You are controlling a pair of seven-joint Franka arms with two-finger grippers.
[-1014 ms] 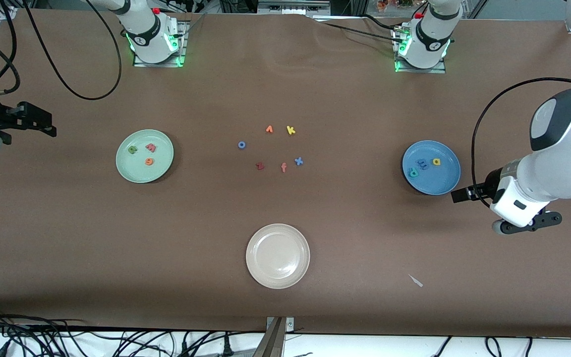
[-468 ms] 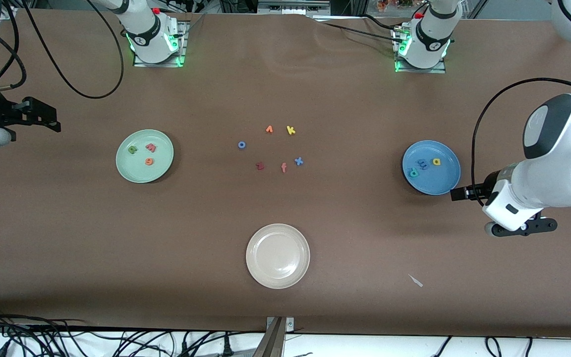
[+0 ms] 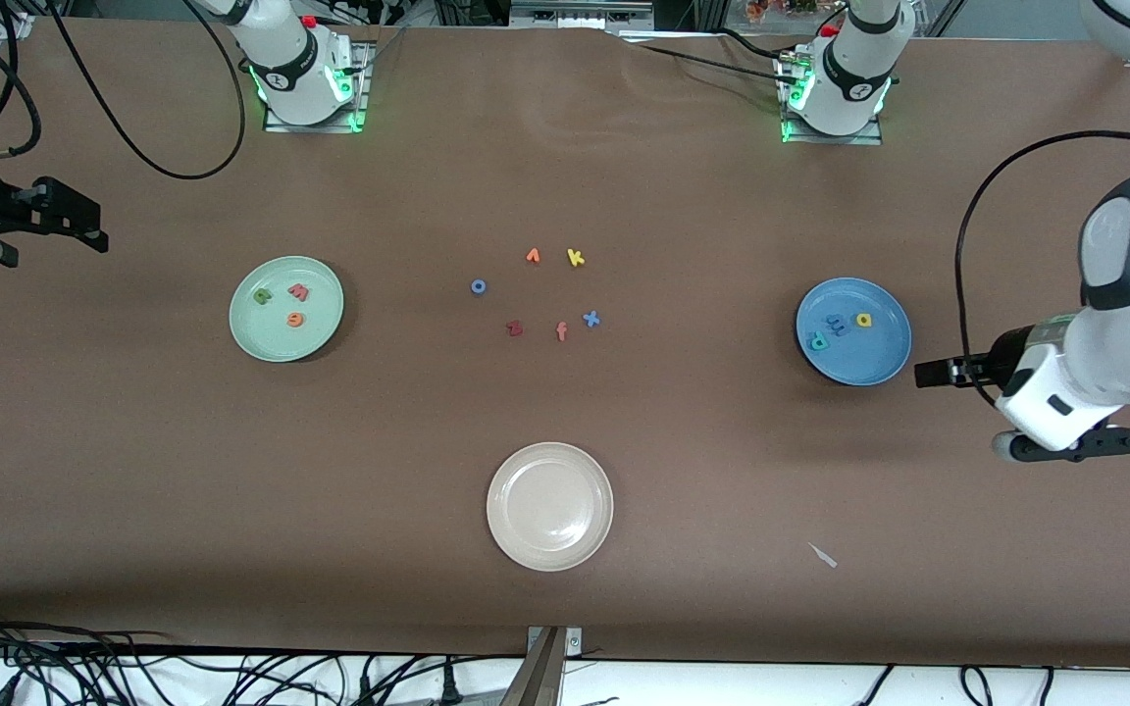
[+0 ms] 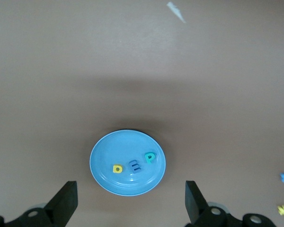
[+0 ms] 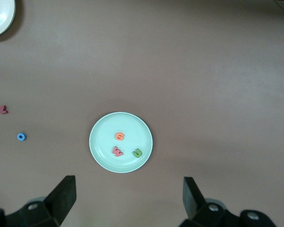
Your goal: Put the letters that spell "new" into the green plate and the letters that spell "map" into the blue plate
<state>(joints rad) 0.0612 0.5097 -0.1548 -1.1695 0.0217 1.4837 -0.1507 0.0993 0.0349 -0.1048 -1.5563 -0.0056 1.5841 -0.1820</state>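
Front view: green plate (image 3: 286, 309) at right arm's end holds green "n" (image 3: 263, 295), pink "w" (image 3: 299, 291), orange "e" (image 3: 295, 319). Blue plate (image 3: 853, 330) at left arm's end holds blue "m" (image 3: 837, 323), yellow "a" (image 3: 864, 320), teal "p" (image 3: 818, 341). Several letters still lie loose on the table.

Left wrist view: left gripper (image 4: 130, 201) over bare table beside blue plate, fingers wide apart, empty.

Right wrist view: right gripper (image 5: 128, 198) over bare table beside green plate, fingers wide apart, empty.

Even, bright overhead lighting. Soft shadows fall beside the round pale mint-green plate (image 3: 286, 309) and round medium-blue plate (image 3: 853, 331). Slight glare on the cream-white plate (image 3: 549, 506). Focus sharp.
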